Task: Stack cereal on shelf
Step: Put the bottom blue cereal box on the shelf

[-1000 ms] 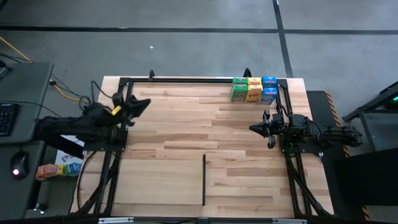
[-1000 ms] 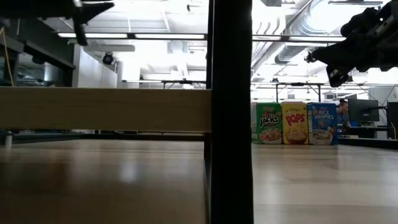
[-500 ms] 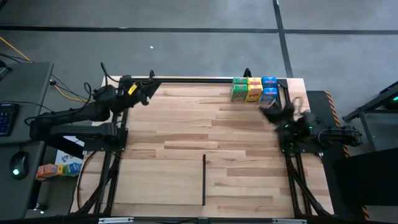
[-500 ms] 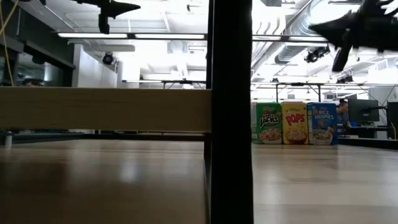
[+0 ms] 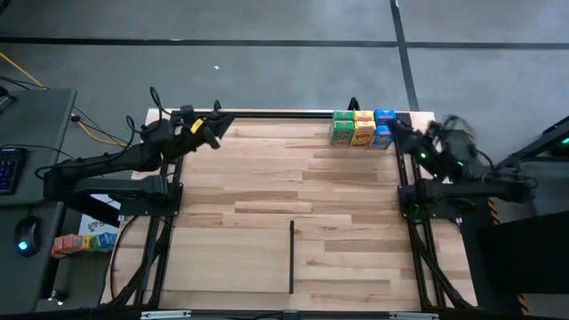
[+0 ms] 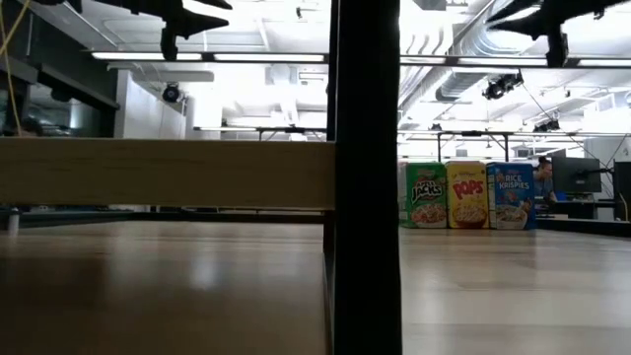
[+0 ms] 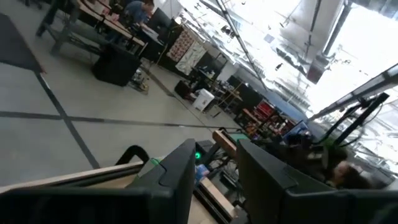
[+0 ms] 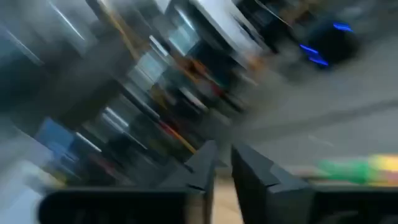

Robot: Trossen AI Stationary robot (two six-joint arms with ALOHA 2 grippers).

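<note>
The cereal boxes (image 5: 363, 127) stand upright in a row at the table's far right: green (image 6: 428, 195), yellow (image 6: 467, 195) and blue (image 6: 510, 195). The shelf (image 5: 236, 258) lies flat near the table's front, its thin black bar (image 5: 292, 256) on the right side; in the low view the bar (image 6: 365, 177) fills the middle. My left gripper (image 5: 213, 129) hangs open high over the far left corner, nothing between its fingers (image 7: 180, 171). My right gripper (image 5: 396, 132) hangs high just right of the blue box, a narrow gap between its fingers (image 8: 205, 165), touching nothing.
A large black metal frame (image 5: 284, 113) runs along the table's far edge and down both sides. A desk at the left holds a mouse (image 5: 25, 236); small coloured boxes (image 5: 84, 240) stand between it and the table. Bare wood lies between the shelf and the cereal.
My left gripper has risen and gone toward the table's far edge. My right gripper has risen out of its low place at the right side, swung toward the far edge up to the cereal boxes, and turned from pointing left to pointing far-left. The boxes have not moved.
</note>
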